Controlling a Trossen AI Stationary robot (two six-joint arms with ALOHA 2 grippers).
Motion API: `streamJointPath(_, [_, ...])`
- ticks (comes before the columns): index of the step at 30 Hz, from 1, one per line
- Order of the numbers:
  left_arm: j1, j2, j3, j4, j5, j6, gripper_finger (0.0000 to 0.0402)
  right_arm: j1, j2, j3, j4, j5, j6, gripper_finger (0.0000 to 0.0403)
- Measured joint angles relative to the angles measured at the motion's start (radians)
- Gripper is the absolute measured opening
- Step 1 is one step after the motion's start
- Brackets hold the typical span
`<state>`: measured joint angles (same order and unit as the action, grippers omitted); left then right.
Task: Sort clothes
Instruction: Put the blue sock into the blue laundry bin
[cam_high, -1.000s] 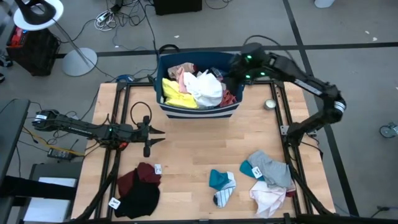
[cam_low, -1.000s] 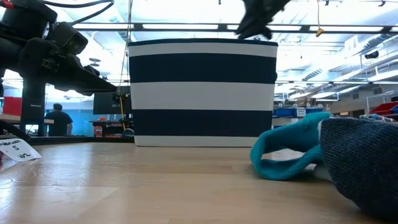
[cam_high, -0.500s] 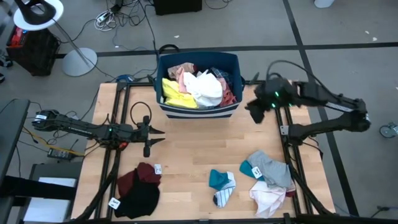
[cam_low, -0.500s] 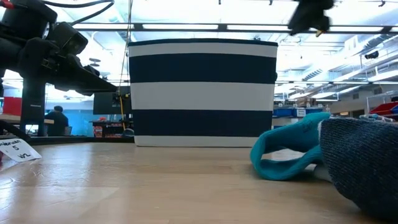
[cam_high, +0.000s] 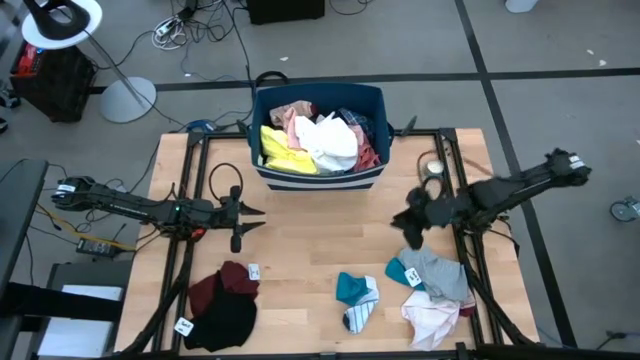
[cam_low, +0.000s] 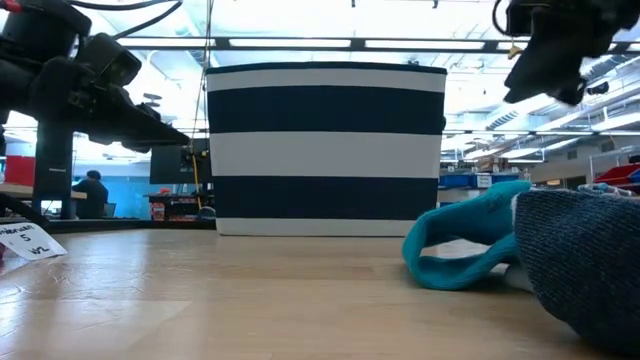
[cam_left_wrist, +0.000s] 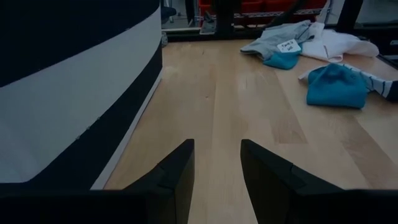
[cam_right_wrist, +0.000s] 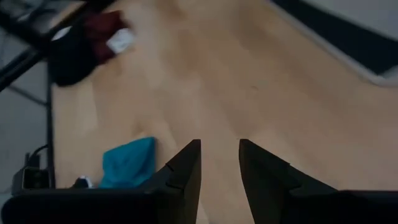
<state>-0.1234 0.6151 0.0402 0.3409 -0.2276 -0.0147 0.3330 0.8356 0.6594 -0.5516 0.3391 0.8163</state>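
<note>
The navy and white striped bin (cam_high: 320, 175) stands at the table's far middle and holds yellow (cam_high: 283, 148), white (cam_high: 328, 140), pink and maroon clothes. On the table lie a maroon and black pile (cam_high: 226, 300), a teal sock on a striped sock (cam_high: 356, 295), and a grey, teal and pale pink pile (cam_high: 434, 285). My right gripper (cam_high: 407, 230) is open and empty above the table, just left of and beyond the grey pile; it also shows in its wrist view (cam_right_wrist: 219, 165). My left gripper (cam_high: 257, 218) is open and empty at the table's left, near the bin's near left corner (cam_left_wrist: 217, 162).
A small round metal object (cam_high: 434, 167) lies at the table's far right. White tags lie by the maroon pile (cam_high: 253, 270). Bare wood shows in the middle of the table between the bin and the socks. The low view shows the teal sock (cam_low: 465, 245) and the striped sock (cam_low: 590, 260) close by.
My right gripper has swung from above the bin's right rim toward the table's right edge, then toward the near edge and down, and now hangs beside the grey pile. It carries nothing. The clothes have not moved.
</note>
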Motion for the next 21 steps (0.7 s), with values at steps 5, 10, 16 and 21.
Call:
streamJointPath(5, [0.0, 0.0, 0.0, 0.006, 0.0, 0.0, 0.0136, 0.035, 0.121, -0.113, 0.319, -0.001, -0.136, 0.0109])
streamJointPath(10, [0.0, 0.0, 0.0, 0.006, 0.0, -0.016, 0.0136, 0.034, 0.267, -0.154, 0.503, -0.033, -0.247, 0.0111])
streamJointPath(16, [0.0, 0.0, 0.0, 0.005, 0.0, -0.016, 0.0136, 0.034, 0.451, -0.154, 0.706, -0.066, -0.329, 0.0112])
streamJointPath(21, [0.0, 0.0, 0.0, 0.004, 0.0, -0.016, 0.0136, 0.034, 0.575, -0.154, 0.853, -0.137, -0.362, 0.0113])
